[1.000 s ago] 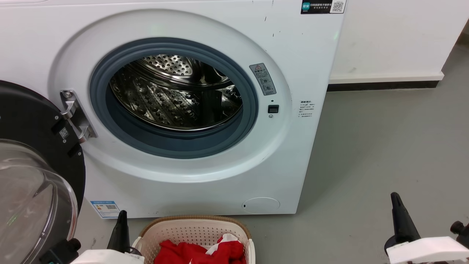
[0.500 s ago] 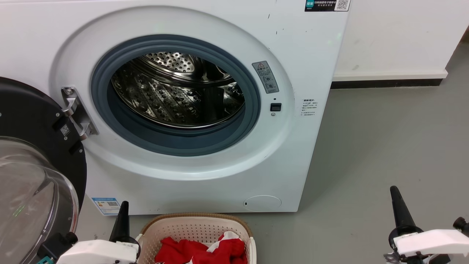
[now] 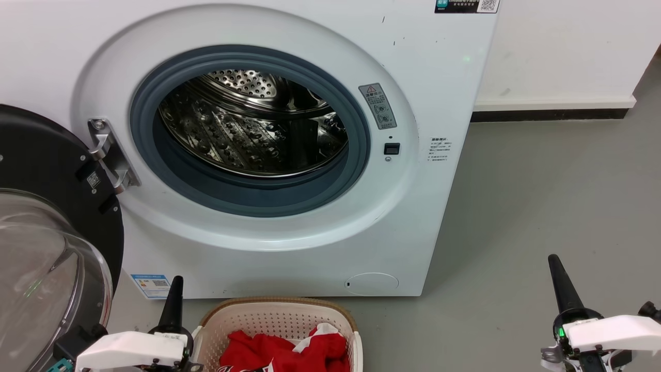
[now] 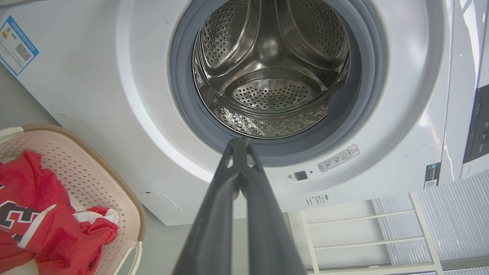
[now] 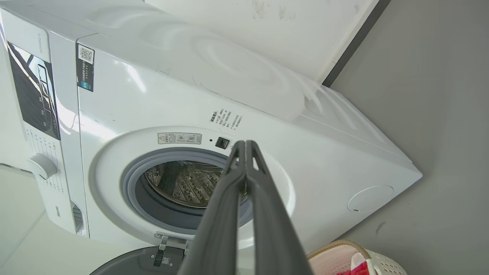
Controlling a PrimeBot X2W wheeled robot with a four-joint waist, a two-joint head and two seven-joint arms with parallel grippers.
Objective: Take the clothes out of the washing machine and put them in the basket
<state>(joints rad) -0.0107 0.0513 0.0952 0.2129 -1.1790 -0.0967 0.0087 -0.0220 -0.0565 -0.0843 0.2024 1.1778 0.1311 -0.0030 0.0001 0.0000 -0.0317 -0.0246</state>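
Inside the basket, clothes [image 3: 281, 351]: red heap with white trim and a patch of black-and-white lettering, lying low against the perforated wall; no clear long axis, a crumpled pile.
Basket [image 3: 273, 301]: on the floor, just before the washing machine's foot, its near part cut off by the head view's bottom edge.
Washing machine [image 3: 268, 258]: door [image 3: 46, 155] swung wide to the robot's left.
Drum [image 4: 271, 91]: bare steel wherever it can be seen; no red in it. The lowest front strip sits behind the door ring [image 3: 248, 199] in the head view.
Left gripper [image 3: 175, 283]: fingers pressed together, nothing between them; just beside the basket's left rim, clothes to its right and a little below.
Right gripper [image 3: 554, 261]: fingers likewise together and empty; well apart from the basket, over bare floor [image 3: 542, 196].
Nearer arm: left.
Bearing for a further pick, as a judgement: drum mouth lies ahead and above both grippers; little seems left to fetch.
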